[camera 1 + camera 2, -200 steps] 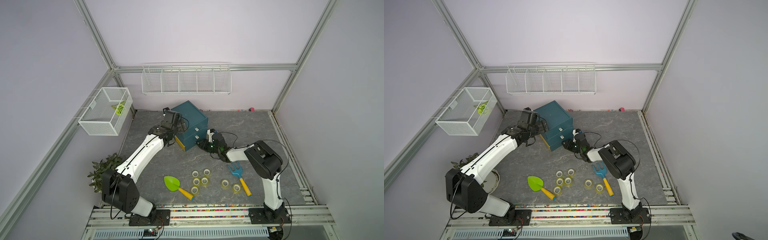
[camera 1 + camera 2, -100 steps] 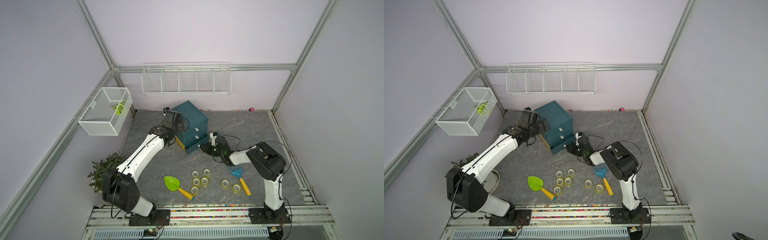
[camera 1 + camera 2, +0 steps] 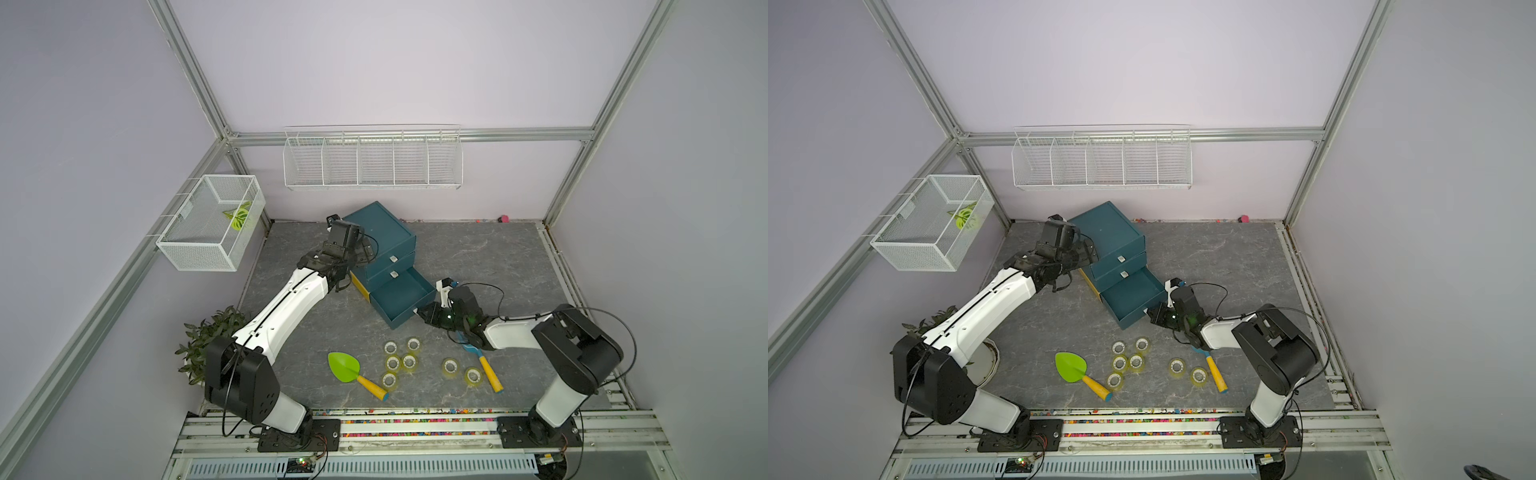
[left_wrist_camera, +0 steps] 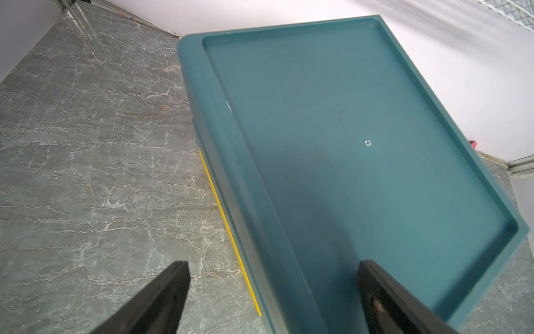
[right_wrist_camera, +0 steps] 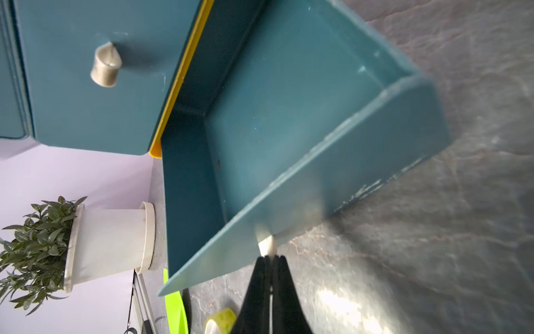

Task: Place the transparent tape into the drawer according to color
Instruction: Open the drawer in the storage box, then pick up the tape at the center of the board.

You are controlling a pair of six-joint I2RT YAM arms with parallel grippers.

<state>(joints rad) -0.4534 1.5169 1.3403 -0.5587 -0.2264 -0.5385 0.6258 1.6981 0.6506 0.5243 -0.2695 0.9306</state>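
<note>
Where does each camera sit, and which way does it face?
Top views: high over the front, looking down on the grey marbled table, both white arms.
Left wrist: above the teal drawer chest, facing its top; open left gripper shows.
Right wrist: low, facing the open bottom drawer; right gripper shut on its pale knob.
All share the chest.

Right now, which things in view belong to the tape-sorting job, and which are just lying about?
Job: yellow-green tape rolls, teal drawer cabinet, its open bottom drawer, right pincer shut on the drawer knob.
Lying about: green toy shovel, blue toy rake, potted plant, wire wall rack, mesh basket.
</note>
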